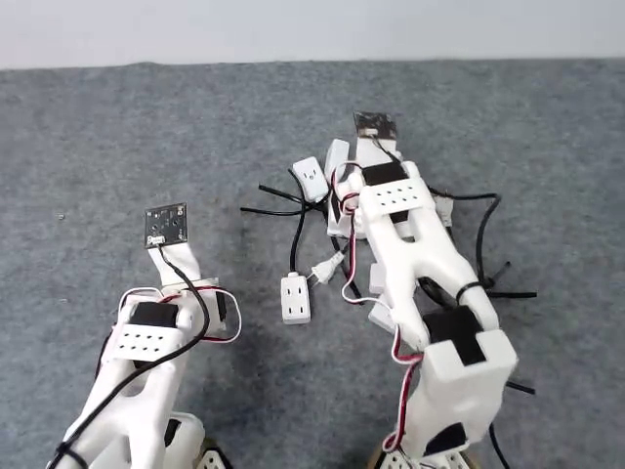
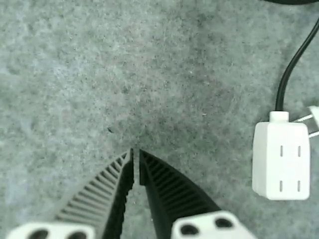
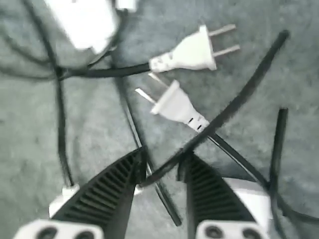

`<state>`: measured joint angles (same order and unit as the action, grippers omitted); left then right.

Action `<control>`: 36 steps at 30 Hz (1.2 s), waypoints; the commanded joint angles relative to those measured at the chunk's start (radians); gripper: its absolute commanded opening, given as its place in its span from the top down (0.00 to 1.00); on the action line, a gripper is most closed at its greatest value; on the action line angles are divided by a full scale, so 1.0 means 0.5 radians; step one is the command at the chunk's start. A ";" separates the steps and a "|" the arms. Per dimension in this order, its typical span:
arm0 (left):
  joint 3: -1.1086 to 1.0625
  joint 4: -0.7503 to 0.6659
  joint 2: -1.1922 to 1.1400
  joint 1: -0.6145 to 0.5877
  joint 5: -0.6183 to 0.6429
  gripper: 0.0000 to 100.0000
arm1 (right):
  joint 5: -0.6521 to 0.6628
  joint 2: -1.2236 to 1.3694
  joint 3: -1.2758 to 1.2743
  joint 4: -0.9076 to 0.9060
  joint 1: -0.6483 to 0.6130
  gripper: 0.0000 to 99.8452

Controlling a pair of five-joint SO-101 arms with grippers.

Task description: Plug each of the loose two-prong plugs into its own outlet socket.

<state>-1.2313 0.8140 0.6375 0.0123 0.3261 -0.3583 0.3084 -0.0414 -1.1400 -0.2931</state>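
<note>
Just ahead of the right jaws, which stand apart astride a black cord (image 3: pixel 234 104), lies the nearer two-prong plug (image 3: pixel 175 105), prongs pointing away; left jaws together over the surface (image 2: pixel 149 59) — outlet socket (image 2: pixel 280 160) off aside.

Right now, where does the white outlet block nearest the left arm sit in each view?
High view: the outlet block lies on the carpet between the two arms, just below centre.
Left wrist view: at the right edge, apart from the left gripper.
Right wrist view: white blocks lie there; I cannot tell whether one is this block.
Shared landmark: the black cord leaving the block's narrow end.
</note>
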 commanded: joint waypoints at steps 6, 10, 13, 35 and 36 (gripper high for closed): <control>0.008 -0.043 0.009 0.006 -0.015 0.98 | -0.497 0.084 0.138 -0.035 -0.026 0.90; 0.008 -0.043 0.009 0.006 -0.018 0.98 | -0.589 0.084 0.160 -0.130 -0.084 0.89; 0.008 -0.043 0.009 0.006 -0.018 0.98 | -0.660 0.100 0.224 -0.210 -0.140 0.89; 0.011 -0.040 0.006 0.006 -0.018 0.98 | -0.697 0.324 0.341 -0.278 -0.207 0.89; 0.011 -0.040 0.006 0.006 -0.018 0.98 | -0.697 0.321 0.344 -0.281 -0.207 0.90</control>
<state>-1.2313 0.8140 0.6375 0.0123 0.3261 -0.6958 0.4864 0.0690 -1.2720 -0.3836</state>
